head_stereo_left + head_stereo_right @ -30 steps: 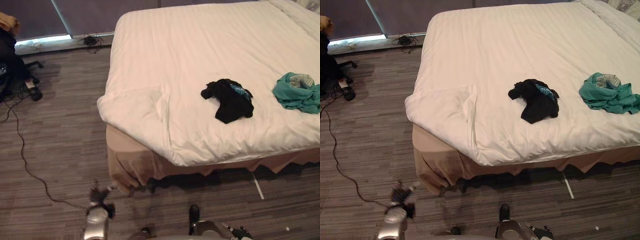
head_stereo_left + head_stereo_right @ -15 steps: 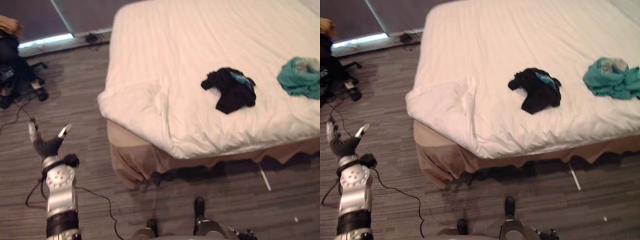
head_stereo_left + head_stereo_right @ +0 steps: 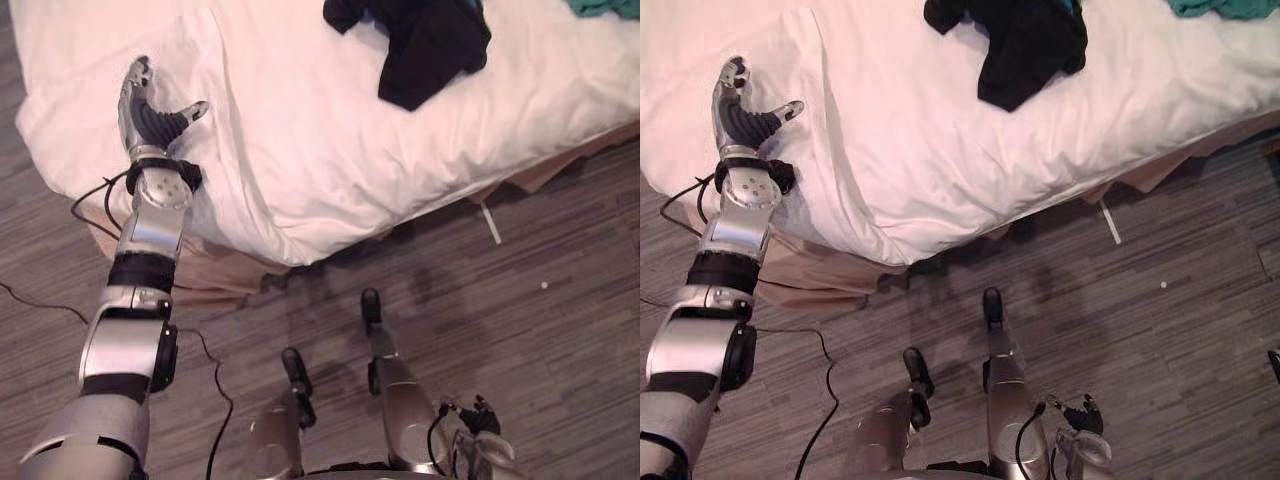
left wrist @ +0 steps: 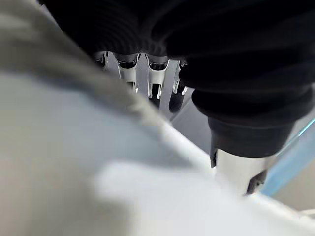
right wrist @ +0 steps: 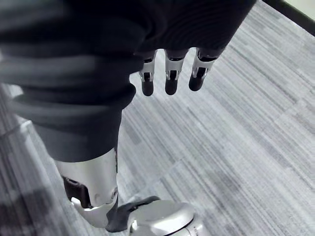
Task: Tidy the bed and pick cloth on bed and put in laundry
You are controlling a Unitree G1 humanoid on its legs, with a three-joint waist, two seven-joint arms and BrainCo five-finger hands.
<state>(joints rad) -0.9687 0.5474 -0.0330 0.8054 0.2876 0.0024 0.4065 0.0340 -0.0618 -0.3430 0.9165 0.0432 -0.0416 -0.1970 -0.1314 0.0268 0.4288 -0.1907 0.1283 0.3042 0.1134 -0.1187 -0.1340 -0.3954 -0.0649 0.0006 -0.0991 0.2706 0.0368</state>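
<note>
Left eye view shows our left hand (image 3: 152,120) spread wide over the folded corner of the white duvet (image 3: 300,140), well apart from the black cloth (image 3: 425,45) crumpled on that duvet. We judge that cloth soft, light and floppy, best gathered at its bunched middle. Our right hand (image 5: 170,73) hangs loose-fingered above the floor (image 5: 246,147).

Grey, streaked floor (image 3: 560,240) spreads out from the bed (image 3: 300,150); a tan skirt (image 3: 800,275) hangs below the bed's white cover.
</note>
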